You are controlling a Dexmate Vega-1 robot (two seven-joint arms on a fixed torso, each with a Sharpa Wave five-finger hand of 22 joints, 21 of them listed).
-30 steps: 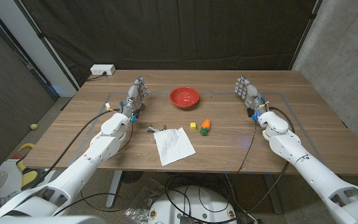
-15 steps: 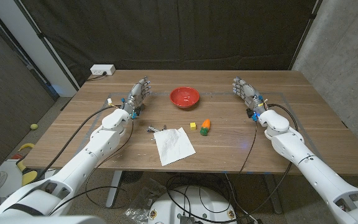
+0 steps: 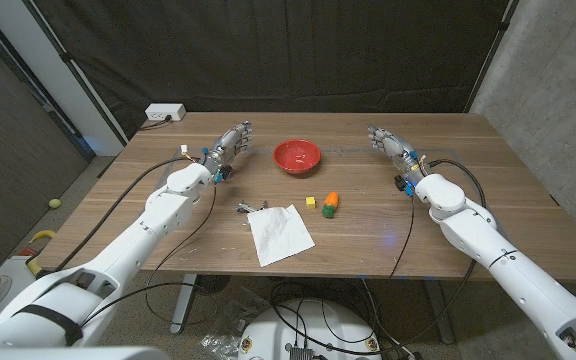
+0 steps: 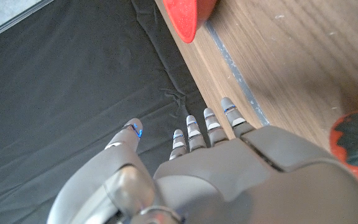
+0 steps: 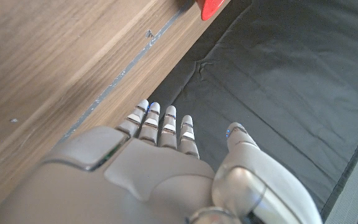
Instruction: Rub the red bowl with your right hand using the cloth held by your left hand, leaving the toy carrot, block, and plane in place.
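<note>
Red bowl (image 3: 297, 156): one, round, glossy, shallow, at the table's (image 3: 508, 190) far centre. At its 6 o'clock lie one yellow block (image 3: 311, 202), one toy carrot (image 3: 330, 202), one white cloth (image 3: 280, 233) and one small grey plane (image 3: 247, 208). Left hand (image 3: 230, 146), at the bowl's 9 o'clock, and right hand (image 3: 387, 142), at 3 o'clock, hold nothing, fingers extended and apart. Wrist views show the bowl's rim edge-on.

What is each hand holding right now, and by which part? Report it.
Nothing is held. The left hand and right hand both hover with fingers apart, either side of the red bowl. The cloth lies untouched on the table.
</note>
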